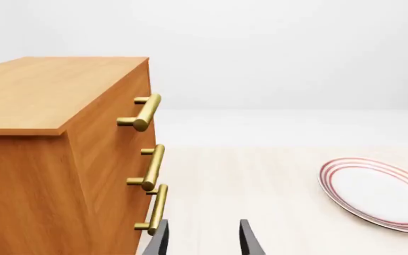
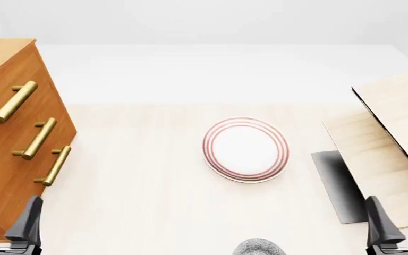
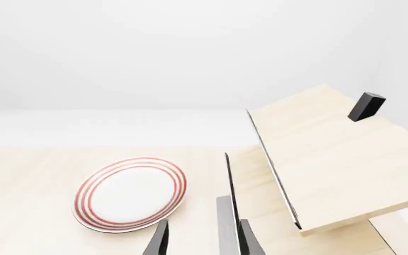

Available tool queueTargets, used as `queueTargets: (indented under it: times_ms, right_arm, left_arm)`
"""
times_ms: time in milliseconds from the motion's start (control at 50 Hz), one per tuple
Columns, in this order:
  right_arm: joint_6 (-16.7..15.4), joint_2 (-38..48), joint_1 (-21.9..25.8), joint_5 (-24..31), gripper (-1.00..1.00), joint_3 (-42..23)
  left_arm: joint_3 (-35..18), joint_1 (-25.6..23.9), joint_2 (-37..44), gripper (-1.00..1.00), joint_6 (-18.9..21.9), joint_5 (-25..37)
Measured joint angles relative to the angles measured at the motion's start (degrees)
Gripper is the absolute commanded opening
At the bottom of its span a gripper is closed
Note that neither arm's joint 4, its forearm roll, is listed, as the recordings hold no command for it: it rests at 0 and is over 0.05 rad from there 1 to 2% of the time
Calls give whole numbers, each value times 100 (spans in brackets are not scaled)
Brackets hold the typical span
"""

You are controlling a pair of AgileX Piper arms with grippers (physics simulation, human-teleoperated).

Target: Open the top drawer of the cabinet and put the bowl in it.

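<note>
Biggest risk here is the handle grab, I think. The cabinet [image 2: 6, 133] sits at the left edge of the counter [image 2: 140, 202], all three drawers shut, and the brass bars are stacked close together. The left claw [image 2: 9, 218] hangs low in front of the cabinet, nearer the bottom handle than the top one, fingers apart and holding nothing. If it goes straight in from there, it could hook a lower bar and pull the wrong drawer. The top drawer [image 1: 112, 101] has its handle [image 2: 9, 102] highest up, so the claw would have to climb first. A sloppy pinch on that thin round bar could also slip off mid-pull.

Second worry: the bowl [image 2: 259, 247] is barely in the front view, just a sliver at the near edge of the counter, between the two arms. It looks small and round with dense grey speckles; I can't tell more than that. It's well apart from the cabinet, with the red-ringed plate [image 2: 246, 149] sitting further back.

The right claw [image 2: 397, 218] is also spread and empty, near the pale wooden structure [image 2: 395, 138] on the right.
</note>
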Motion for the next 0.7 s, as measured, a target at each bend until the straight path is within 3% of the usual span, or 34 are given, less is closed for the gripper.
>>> queueTargets:
  times_ms: [480, 700]
  right_arm:
    - [0, 15, -2, 0, 100, -11]
    - [0, 16, -3, 1, 100, -12]
  left_arm:
    - [-202, 8, 5, 100, 33, 130]
    - [-1064, -180, 529, 100, 1629, 559]
